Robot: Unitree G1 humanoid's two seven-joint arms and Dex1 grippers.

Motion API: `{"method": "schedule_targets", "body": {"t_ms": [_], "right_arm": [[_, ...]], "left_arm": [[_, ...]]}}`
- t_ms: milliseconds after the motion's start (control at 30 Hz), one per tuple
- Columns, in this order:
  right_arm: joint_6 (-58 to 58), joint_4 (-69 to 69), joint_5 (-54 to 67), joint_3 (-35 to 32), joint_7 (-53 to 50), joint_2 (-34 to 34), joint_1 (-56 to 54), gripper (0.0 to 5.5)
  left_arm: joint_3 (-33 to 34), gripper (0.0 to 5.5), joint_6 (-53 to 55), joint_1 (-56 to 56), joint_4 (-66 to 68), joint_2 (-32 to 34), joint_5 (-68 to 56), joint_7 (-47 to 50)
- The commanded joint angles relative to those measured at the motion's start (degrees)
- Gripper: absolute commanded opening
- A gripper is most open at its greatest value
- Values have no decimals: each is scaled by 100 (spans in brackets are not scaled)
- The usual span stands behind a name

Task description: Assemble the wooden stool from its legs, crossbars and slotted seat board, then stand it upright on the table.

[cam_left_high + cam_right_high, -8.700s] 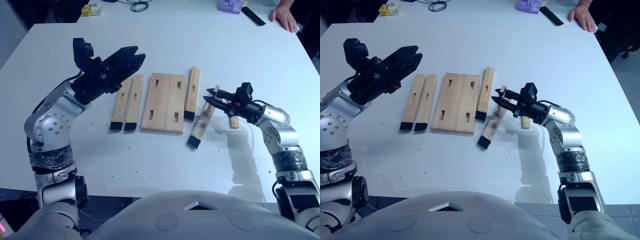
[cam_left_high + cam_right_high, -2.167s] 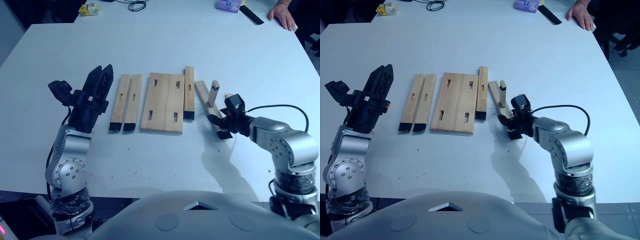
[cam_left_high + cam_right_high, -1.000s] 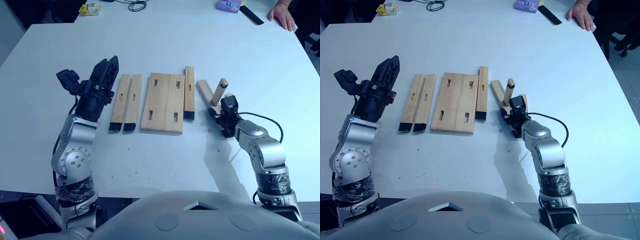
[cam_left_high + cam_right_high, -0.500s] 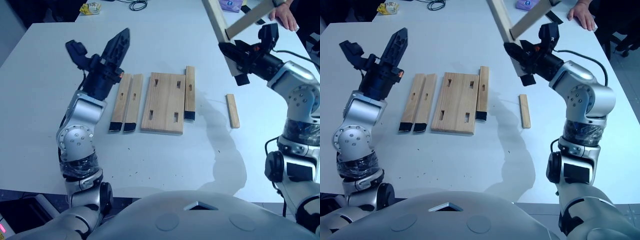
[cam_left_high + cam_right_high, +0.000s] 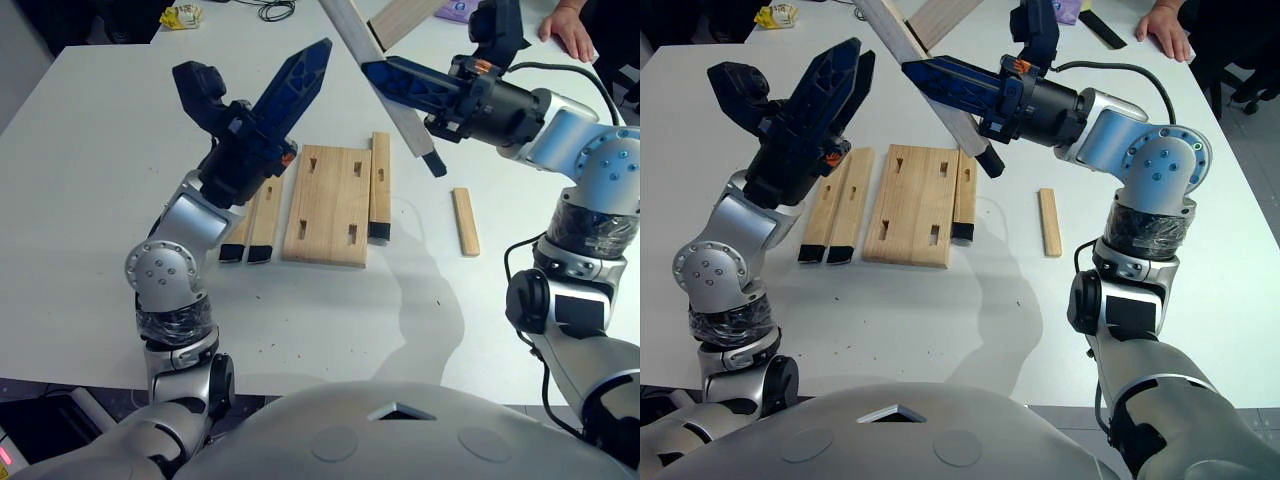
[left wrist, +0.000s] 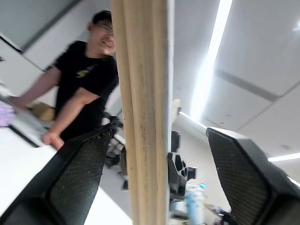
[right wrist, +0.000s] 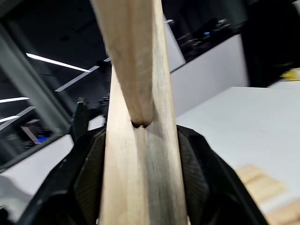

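**Leg and crossbar held aloft between both arms**

The right gripper [image 5: 392, 80] is clenched on a leg [image 5: 405, 115] whose slot carries a crossbar [image 5: 940, 20]. The piece hangs tilted above the far side of the seat board [image 5: 328, 205], black foot down. The left gripper [image 5: 845, 70] has its fingers spread, and in the left wrist view the leg stands between them untouched.

This looks like a two-handed brace. The left fingers should close squarely on the leg's flat faces, clear of the slot, before the crossbar is pressed home, so the joint does not twist.

Both arms are raised with elbows bent, forearms converging over the middle of the table [image 5: 90, 150]. Two legs [image 5: 265, 225] lie left of the board, a third leg [image 5: 379, 185] just beside its right edge, and a loose crossbar [image 5: 465, 221] farther right.
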Motion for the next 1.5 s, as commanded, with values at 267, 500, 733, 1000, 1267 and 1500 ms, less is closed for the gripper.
{"method": "schedule_targets", "body": {"t_ms": [267, 500, 733, 1000, 1267, 1500], "right_arm": [[463, -95, 1380, -11, -330, -92, 68, 205], [382, -252, 1404, 377, -185, -207, 250, 205], [322, -417, 1451, 576, -95, -254, 384, 205], [304, -430, 1682, 602, -183, -270, 346, 205], [198, -531, 1745, 703, -280, -306, 478, 205], [-87, -653, 1666, 746, -422, -292, 561, 205]], "left_arm": [[-128, 375, 32, -177, -189, 132, -457, 52], [-328, 375, 108, -193, -356, 256, -816, 252], [-417, 375, 151, -198, -301, 400, -997, 277], [-556, 375, 66, 20, -378, 373, -995, 335], [-502, 318, -95, 69, -329, 349, -990, 457], [-505, 237, -177, 143, -389, 352, -987, 586]]}}
